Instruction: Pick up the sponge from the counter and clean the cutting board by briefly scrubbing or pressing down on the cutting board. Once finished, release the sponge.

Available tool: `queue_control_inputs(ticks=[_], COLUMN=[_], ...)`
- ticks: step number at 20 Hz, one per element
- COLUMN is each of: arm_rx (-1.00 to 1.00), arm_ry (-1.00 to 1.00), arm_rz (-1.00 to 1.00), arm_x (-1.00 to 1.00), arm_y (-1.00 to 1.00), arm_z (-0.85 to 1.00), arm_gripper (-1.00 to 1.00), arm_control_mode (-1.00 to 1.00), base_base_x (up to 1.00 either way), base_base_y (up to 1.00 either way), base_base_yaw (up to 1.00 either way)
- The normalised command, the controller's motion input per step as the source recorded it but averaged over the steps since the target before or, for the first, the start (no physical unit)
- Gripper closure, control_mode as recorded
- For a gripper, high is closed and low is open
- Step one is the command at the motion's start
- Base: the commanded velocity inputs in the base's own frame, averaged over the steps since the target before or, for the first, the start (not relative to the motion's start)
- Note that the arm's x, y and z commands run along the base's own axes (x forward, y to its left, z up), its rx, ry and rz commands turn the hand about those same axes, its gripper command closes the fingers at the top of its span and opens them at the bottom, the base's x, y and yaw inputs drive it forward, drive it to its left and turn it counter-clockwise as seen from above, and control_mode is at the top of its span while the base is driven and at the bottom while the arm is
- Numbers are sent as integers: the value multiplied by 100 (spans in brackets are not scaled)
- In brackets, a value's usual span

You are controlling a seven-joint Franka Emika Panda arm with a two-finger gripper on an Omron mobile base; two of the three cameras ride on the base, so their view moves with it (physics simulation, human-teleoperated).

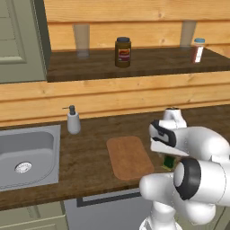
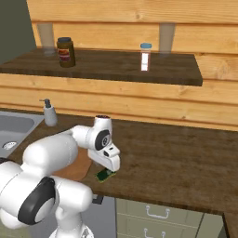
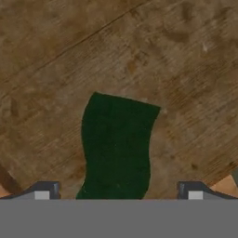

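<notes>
Counter (image 3: 56, 60): sponge (image 3: 116, 146) between spread jaws.

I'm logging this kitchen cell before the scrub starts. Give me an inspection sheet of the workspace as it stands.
Surface: dark wood counter, steel sink set in.
Job's things: sponge lies on the counter beside the cutting board.
Clutter: soap dispenser by the sink.
Gripper: gripper open, fingers either side of the sponge, just above it.
Cables: nothing seen.
Surroundings: higher shelf with a brown jar and small bottle; drawers below.
</notes>
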Motion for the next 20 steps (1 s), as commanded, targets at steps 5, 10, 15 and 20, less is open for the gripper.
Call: queue_control_inputs(ticks=[5,10,15,20], arm_rx=[4,12,8,2], arm_ry=[0,0,0,1], arm_rz=[0,0,0,0], arm_x=[0,0,0,0], arm_y=[-14,0,0,0], arm_z=[-41,-25,-39,-12], arm_gripper=[-100,-100,100,100], arm_control_mode=[-100,-100,-100,-100], base_base_x=[0,0,0,0], base_base_y=[0,0,0,0], base_base_yaw=[0,0,0,0])
